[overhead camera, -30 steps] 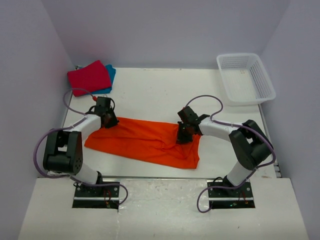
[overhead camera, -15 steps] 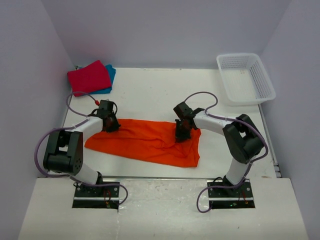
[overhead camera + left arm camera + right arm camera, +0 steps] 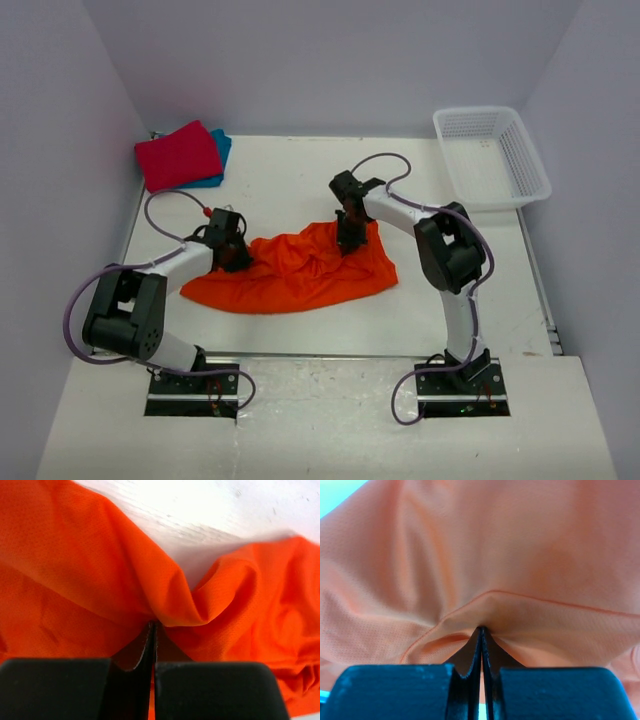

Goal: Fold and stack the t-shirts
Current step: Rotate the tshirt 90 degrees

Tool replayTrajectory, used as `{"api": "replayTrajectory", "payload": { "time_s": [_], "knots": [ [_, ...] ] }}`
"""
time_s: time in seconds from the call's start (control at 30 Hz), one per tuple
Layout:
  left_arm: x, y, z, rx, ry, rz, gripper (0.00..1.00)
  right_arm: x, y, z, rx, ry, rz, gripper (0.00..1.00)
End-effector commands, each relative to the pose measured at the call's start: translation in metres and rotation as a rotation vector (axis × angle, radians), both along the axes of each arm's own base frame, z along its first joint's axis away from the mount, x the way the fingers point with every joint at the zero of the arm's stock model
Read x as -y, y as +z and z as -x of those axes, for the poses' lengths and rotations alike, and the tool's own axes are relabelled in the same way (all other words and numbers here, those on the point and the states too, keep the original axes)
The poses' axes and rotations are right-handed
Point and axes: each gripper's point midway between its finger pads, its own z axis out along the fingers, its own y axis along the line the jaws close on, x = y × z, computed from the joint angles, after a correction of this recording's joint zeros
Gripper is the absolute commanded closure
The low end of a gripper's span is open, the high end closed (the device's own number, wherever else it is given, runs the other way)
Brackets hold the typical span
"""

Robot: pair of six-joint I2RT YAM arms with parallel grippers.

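The bright orange t-shirt [image 3: 300,270] lies bunched and rumpled in the middle of the table. My left gripper [image 3: 236,256] is shut on its left edge; the wrist view shows orange cloth [image 3: 100,570] pinched at the fingertips [image 3: 153,628]. My right gripper [image 3: 347,236] is shut on the shirt's upper right edge, where a hem fold [image 3: 520,605] is drawn into the closed tips [image 3: 482,630]. The crimson red t-shirt [image 3: 178,154] lies folded on the teal blue one [image 3: 222,146] at the back left corner.
A white plastic lattice basket [image 3: 490,156] stands at the back right corner. Purple cables loop above both arms. Grey walls close in the table on three sides, and the arm bases sit at the near edge.
The right gripper has moved away from the near edge, and both grippers have moved toward each other, dragging the orange shirt with them. The shirt, flat and spread wide before, is now bunched into a narrower, wrinkled heap.
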Motion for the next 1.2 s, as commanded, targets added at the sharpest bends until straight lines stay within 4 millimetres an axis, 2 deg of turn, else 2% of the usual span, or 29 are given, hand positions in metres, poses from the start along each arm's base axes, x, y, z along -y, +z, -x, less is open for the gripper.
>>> {"api": "replayTrajectory", "payload": {
  "time_s": [0.0, 0.03, 0.1, 0.13, 0.37, 0.5, 0.57, 0.63, 0.67, 0.7, 0.83, 0.97, 1.0, 1.1, 1.13, 1.17],
  "knots": [
    [0.018, -0.021, 0.043, -0.138, -0.087, 0.026, 1.00, 0.021, -0.006, -0.017, -0.030, 0.023, 0.068, 1.00],
    [0.023, -0.021, 0.045, -0.139, -0.100, 0.034, 1.00, 0.017, 0.003, -0.026, -0.022, 0.031, 0.062, 1.00],
    [0.037, -0.020, 0.050, -0.132, -0.138, 0.051, 1.00, 0.018, -0.007, -0.034, -0.040, 0.064, 0.075, 1.00],
    [0.046, -0.019, 0.054, -0.135, -0.163, 0.079, 1.00, 0.015, 0.001, -0.043, -0.031, 0.073, 0.068, 1.00],
    [0.106, -0.021, 0.074, -0.173, -0.319, 0.177, 1.00, 0.011, 0.007, -0.088, -0.008, 0.082, 0.011, 1.00],
    [0.136, -0.023, 0.071, -0.198, -0.378, 0.256, 1.00, 0.016, 0.010, -0.113, 0.018, 0.113, -0.018, 1.00],
    [0.153, -0.025, 0.077, -0.229, -0.419, 0.320, 1.00, 0.014, 0.015, -0.126, 0.056, 0.147, -0.022, 1.00],
    [0.172, -0.018, 0.069, -0.213, -0.458, 0.360, 1.00, 0.013, 0.024, -0.140, 0.108, 0.157, -0.039, 1.00],
    [0.178, -0.023, 0.071, -0.230, -0.474, 0.359, 1.00, 0.013, 0.025, -0.144, 0.126, 0.164, -0.044, 0.99],
    [0.188, -0.016, 0.061, -0.203, -0.491, 0.377, 1.00, 0.014, 0.028, -0.150, 0.152, 0.186, -0.045, 0.99],
    [0.212, 0.003, 0.047, -0.137, -0.518, 0.432, 1.00, 0.016, 0.049, -0.179, 0.294, 0.203, -0.039, 0.98],
    [0.226, 0.038, 0.031, -0.005, -0.517, 0.457, 1.00, 0.005, 0.084, -0.199, 0.434, 0.267, -0.093, 0.98],
    [0.228, 0.045, 0.028, 0.013, -0.509, 0.462, 1.00, 0.002, 0.102, -0.206, 0.486, 0.272, -0.109, 0.98],
    [0.232, 0.071, 0.022, 0.090, -0.506, 0.468, 1.00, -0.001, 0.138, -0.210, 0.567, 0.271, -0.134, 0.99],
    [0.232, 0.076, 0.020, 0.115, -0.496, 0.458, 1.00, 0.000, 0.166, -0.209, 0.622, 0.258, -0.148, 0.99],
    [0.235, 0.090, 0.024, 0.146, -0.506, 0.465, 0.99, 0.001, 0.183, -0.207, 0.648, 0.241, -0.158, 0.99]
  ]
}}
